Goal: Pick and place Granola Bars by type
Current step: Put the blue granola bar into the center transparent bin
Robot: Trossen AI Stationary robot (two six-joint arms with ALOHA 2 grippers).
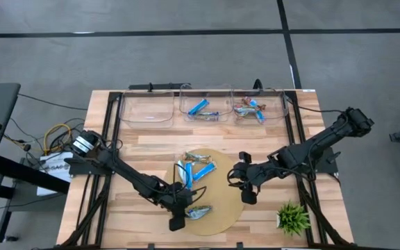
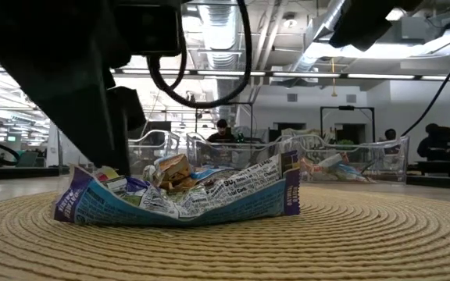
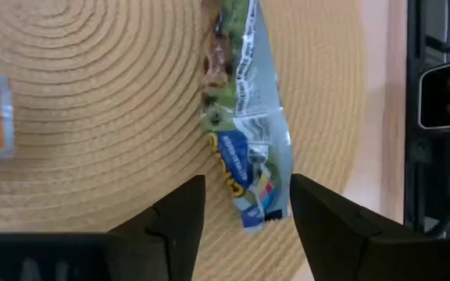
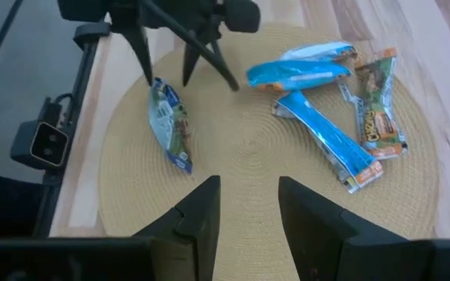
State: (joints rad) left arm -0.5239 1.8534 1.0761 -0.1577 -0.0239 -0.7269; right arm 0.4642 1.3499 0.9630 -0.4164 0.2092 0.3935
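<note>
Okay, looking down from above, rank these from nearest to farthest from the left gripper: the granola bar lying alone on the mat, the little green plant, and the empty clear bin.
From the left gripper:
1. The lone granola bar, right beside the gripper on the woven mat's near part.
2. The green plant, at the table's front right corner.
3. The empty clear bin, leftmost at the table's far edge.

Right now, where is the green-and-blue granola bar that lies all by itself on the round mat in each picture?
High view: the green-and-blue granola bar lies low on the round woven straw mat.
Low view: centre foreground.
Left wrist view: just ahead of the open left gripper, at.
Right wrist view: left of centre.
Shared landmark: the mat.
</note>
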